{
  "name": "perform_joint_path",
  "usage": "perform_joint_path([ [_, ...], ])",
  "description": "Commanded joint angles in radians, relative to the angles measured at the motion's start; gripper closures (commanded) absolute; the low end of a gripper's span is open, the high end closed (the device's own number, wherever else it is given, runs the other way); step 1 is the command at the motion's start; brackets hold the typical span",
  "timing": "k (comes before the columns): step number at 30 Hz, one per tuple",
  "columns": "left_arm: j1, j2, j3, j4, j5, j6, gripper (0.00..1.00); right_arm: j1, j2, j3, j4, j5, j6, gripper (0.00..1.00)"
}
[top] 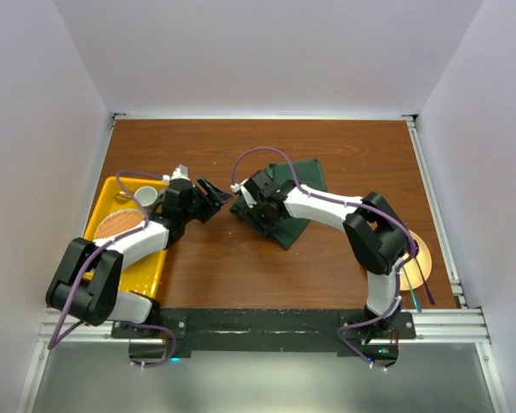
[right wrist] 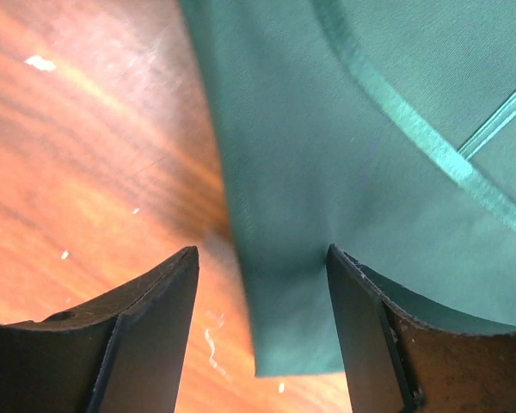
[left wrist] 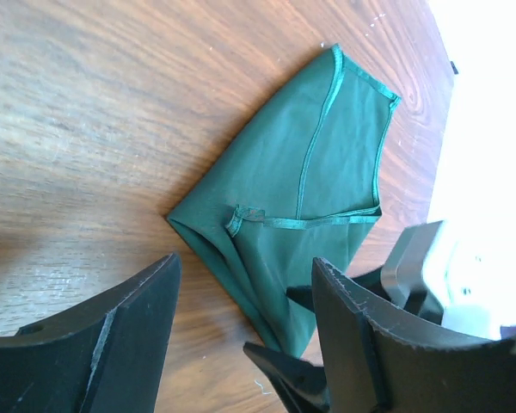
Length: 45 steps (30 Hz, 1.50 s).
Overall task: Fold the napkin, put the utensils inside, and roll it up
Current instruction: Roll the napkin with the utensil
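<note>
The dark green napkin (top: 294,194) lies folded in the middle of the wooden table; the left wrist view shows it as an uneven, many-sided shape with hemmed edges (left wrist: 310,163). My right gripper (top: 242,206) is open, low over its left corner. That corner (right wrist: 344,258) lies flat between the fingers, ungripped (right wrist: 260,254). My left gripper (top: 217,191) is open just left of the napkin, holding nothing (left wrist: 245,267). Thin stick-like utensils (top: 423,284) lie across an orange plate at the right front.
A yellow tray (top: 146,275) stands at the left, holding a white cup (top: 145,196) and a round brown mat (top: 119,225). The orange plate (top: 423,245) sits beside the right arm's base. Metal rails edge the table on both sides.
</note>
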Motion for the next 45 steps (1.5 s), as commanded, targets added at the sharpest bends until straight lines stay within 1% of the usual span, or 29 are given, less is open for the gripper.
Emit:
perform_joint_path([
  [1,0.016,-0.030,0.016,-0.032,0.006,0.063,0.34,0.021,-0.072,0.052,-0.050,0.054,-0.001,0.34],
  [5,0.019,-0.043,0.006,-0.038,0.023,0.065,0.34,0.035,-0.113,0.037,-0.050,0.068,-0.009,0.34],
  [7,0.022,-0.053,0.000,-0.039,0.020,0.065,0.34,0.047,-0.121,0.031,-0.050,0.060,-0.007,0.37],
  [11,0.034,-0.061,-0.006,-0.036,0.026,0.066,0.34,0.062,-0.122,-0.001,-0.031,0.055,-0.010,0.61],
  [12,0.036,-0.060,-0.004,-0.036,0.029,0.065,0.34,0.064,-0.121,-0.008,-0.024,0.060,-0.010,0.62],
  [19,0.037,-0.075,-0.007,-0.044,0.037,0.073,0.35,0.062,-0.078,-0.009,-0.001,0.083,-0.013,0.57],
  [21,0.039,-0.079,-0.009,-0.049,0.034,0.074,0.35,0.064,-0.070,-0.017,0.009,0.083,-0.047,0.52],
  [24,0.042,-0.087,-0.011,-0.052,0.033,0.074,0.35,0.064,-0.047,-0.029,0.021,0.086,-0.050,0.52],
  [27,0.042,-0.089,-0.014,-0.052,0.034,0.073,0.35,0.067,-0.033,-0.051,0.038,0.086,-0.048,0.53],
  [30,0.042,-0.087,-0.017,-0.053,0.031,0.071,0.35,0.068,-0.018,-0.061,0.052,0.092,-0.041,0.57],
  [36,0.044,-0.079,-0.023,-0.052,0.036,0.074,0.35,0.076,0.017,-0.090,0.088,0.117,-0.027,0.56],
  [39,0.047,-0.076,-0.032,-0.046,0.039,0.073,0.35,0.088,0.043,-0.097,0.092,0.158,-0.027,0.58],
  [41,0.051,-0.069,-0.034,-0.039,0.048,0.073,0.35,0.092,0.053,-0.110,0.108,0.167,0.007,0.59],
  [43,0.054,-0.063,-0.037,-0.035,0.057,0.074,0.34,0.088,0.062,-0.124,0.125,0.172,0.016,0.63],
  [45,0.056,-0.060,-0.040,-0.032,0.060,0.076,0.34,0.090,0.069,-0.126,0.130,0.170,0.022,0.71],
])
